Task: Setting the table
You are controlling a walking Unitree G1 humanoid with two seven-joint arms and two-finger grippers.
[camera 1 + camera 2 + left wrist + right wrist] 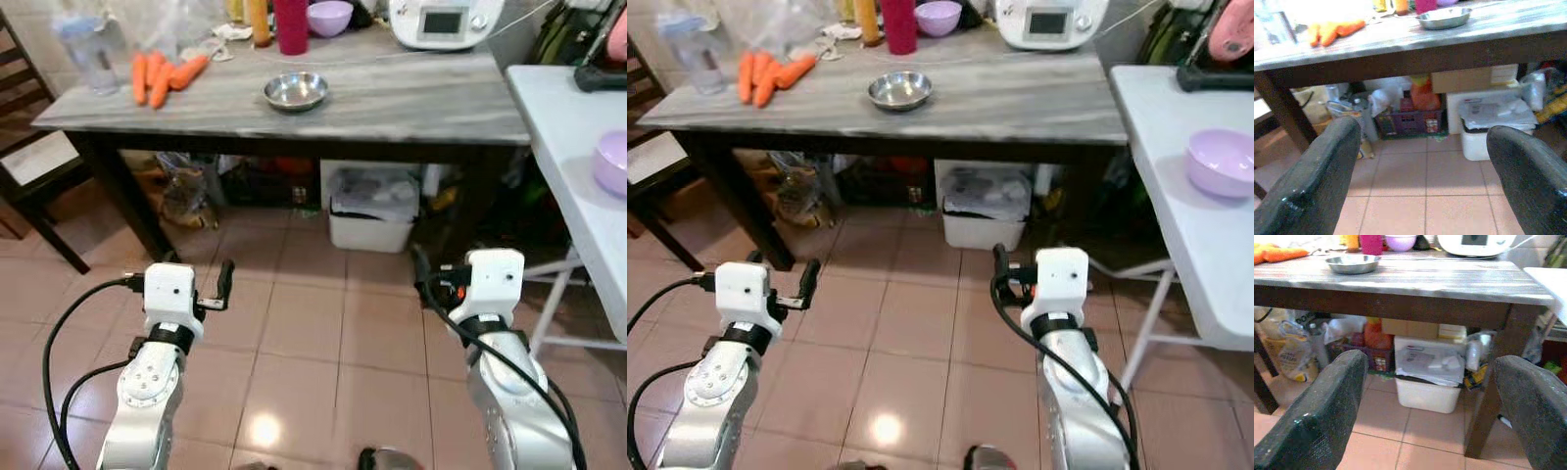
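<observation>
While both grippers, left gripper [1420,171] and right gripper [1425,406], hang agape, empty: shiny steel bowl [295,90] at 12 o'clock, near surface [411,98] front edge.

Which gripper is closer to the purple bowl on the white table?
Right. The right gripper hangs high over the floor tiles, just beside the white table where the purple bowl sits. The left gripper is across the floor on the far side, fingers open like the right's.
</observation>
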